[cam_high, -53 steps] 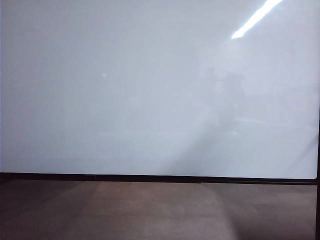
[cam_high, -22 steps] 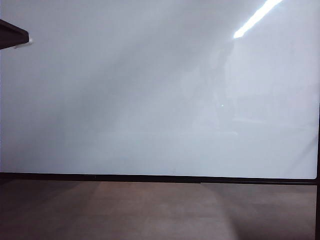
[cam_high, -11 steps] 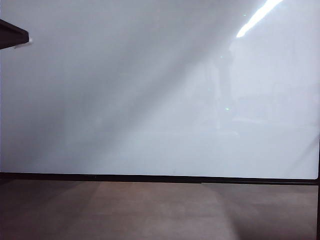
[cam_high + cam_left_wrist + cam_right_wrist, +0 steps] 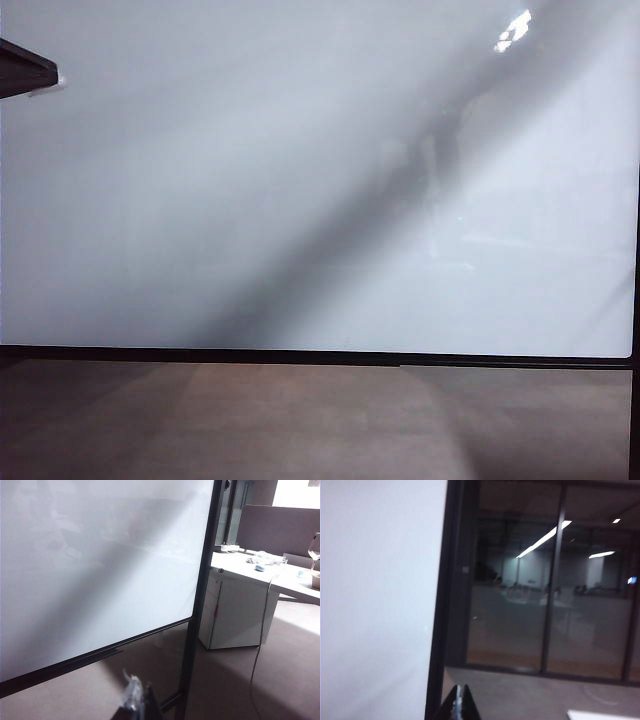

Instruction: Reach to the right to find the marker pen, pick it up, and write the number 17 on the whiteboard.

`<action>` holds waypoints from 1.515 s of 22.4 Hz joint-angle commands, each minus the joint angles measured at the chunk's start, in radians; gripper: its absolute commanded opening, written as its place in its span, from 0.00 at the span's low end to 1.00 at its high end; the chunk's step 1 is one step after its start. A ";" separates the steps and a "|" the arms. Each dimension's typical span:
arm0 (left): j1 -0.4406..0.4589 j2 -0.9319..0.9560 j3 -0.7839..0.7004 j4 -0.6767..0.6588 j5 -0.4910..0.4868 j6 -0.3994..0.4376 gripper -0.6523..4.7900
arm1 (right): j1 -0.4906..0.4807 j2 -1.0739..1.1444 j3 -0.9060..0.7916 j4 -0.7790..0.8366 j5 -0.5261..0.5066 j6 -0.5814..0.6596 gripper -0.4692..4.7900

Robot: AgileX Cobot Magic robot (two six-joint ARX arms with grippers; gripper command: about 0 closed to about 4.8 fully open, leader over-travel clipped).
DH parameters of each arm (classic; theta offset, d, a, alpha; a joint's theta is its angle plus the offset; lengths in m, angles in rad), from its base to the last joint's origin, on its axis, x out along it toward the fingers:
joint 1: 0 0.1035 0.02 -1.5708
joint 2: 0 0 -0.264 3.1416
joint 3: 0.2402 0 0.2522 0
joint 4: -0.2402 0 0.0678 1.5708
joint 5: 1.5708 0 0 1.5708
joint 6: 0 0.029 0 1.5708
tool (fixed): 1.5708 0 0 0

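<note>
**Search phase: the board's reflections shift while no pen is yet in sight**

We see the whiteboard (image 4: 250,180) filling the exterior view above a brown wood-grain surface (image 4: 320,420), its face bare of any writing. Against the frames from a second and half a second ago, the bright light streak near its upper right has shrunk to a small patch, and a broad dark diagonal band now crosses the panel; we read this as something moving in front of the board, probably an arm. The dark object (image 4: 25,68) at the upper left edge is unchanged from just before, though absent earlier.

In the right wrist view, the right gripper (image 4: 460,700) has its fingertips pressed together, holding nothing, beside the board's black frame (image 4: 445,605) and facing dark glass panels (image 4: 545,590). In the left wrist view, the left gripper (image 4: 134,696) shows only a translucent tip; we cannot tell how its jaws stand. It points towards the board's lower corner, with a white desk (image 4: 240,600) beyond.

No marker pen appears, so we judge the search unfinished.
</note>
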State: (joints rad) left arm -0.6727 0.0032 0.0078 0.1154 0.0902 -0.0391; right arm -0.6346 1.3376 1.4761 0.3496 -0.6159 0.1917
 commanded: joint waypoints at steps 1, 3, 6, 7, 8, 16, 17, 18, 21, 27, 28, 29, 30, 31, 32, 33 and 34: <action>0.000 0.001 0.001 0.012 0.000 0.002 0.11 | -0.011 0.036 -0.166 0.197 -0.068 0.018 0.09; 0.000 0.001 0.001 0.012 0.001 0.002 0.11 | -0.009 0.081 -0.277 0.288 -0.068 0.019 0.43; 0.000 0.001 0.001 0.012 0.001 0.002 0.11 | -0.002 0.177 -0.392 0.393 -0.087 0.019 0.74; 0.000 0.001 0.001 0.012 0.000 0.002 0.11 | 0.011 0.238 -0.433 0.462 -0.101 0.018 0.74; 0.000 0.001 0.000 0.012 0.000 0.002 0.11 | 0.022 0.282 -0.444 0.501 -0.097 0.015 0.74; 0.000 0.001 0.000 0.012 0.001 0.002 0.11 | 0.162 0.612 -0.443 0.676 -0.022 0.015 0.74; 0.000 0.001 0.000 0.012 0.000 0.002 0.11 | 0.182 0.630 -0.443 0.684 0.000 -0.011 0.74; 0.000 0.001 0.000 0.012 0.000 0.002 0.11 | 0.190 0.636 -0.443 0.684 0.019 -0.026 0.74; 0.000 0.001 0.000 0.012 0.000 0.002 0.11 | 0.203 0.656 -0.443 0.681 0.064 -0.062 0.74; 0.000 0.001 0.000 0.012 0.001 0.002 0.11 | 0.202 0.747 -0.443 0.734 0.064 -0.068 0.74; 0.000 0.001 0.000 0.012 0.000 0.002 0.11 | 0.202 0.755 -0.443 0.738 0.064 -0.068 0.74; 0.000 0.001 0.000 0.012 0.000 0.002 0.11 | 0.202 0.765 -0.443 0.750 0.064 -0.067 0.74; 0.000 0.001 0.000 0.012 0.000 0.002 0.11 | 0.202 0.769 -0.443 0.762 0.065 -0.063 0.74; 0.000 0.001 0.000 0.012 0.000 0.002 0.11 | 0.202 0.770 -0.443 0.764 0.069 -0.064 0.73; 0.000 0.001 0.000 0.012 0.000 0.002 0.11 | 0.202 0.771 -0.443 0.763 0.078 -0.065 0.73; 0.000 0.001 0.000 0.012 0.000 0.002 0.11 | 0.202 0.771 -0.443 0.764 0.090 -0.065 0.73; 0.000 0.001 0.000 0.012 0.000 0.002 0.11 | 0.202 0.771 -0.443 0.766 0.095 -0.065 0.73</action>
State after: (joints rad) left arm -0.6727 0.0029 0.0078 0.1154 0.0902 -0.0391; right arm -0.4320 2.1113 1.0294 1.0943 -0.5331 0.1261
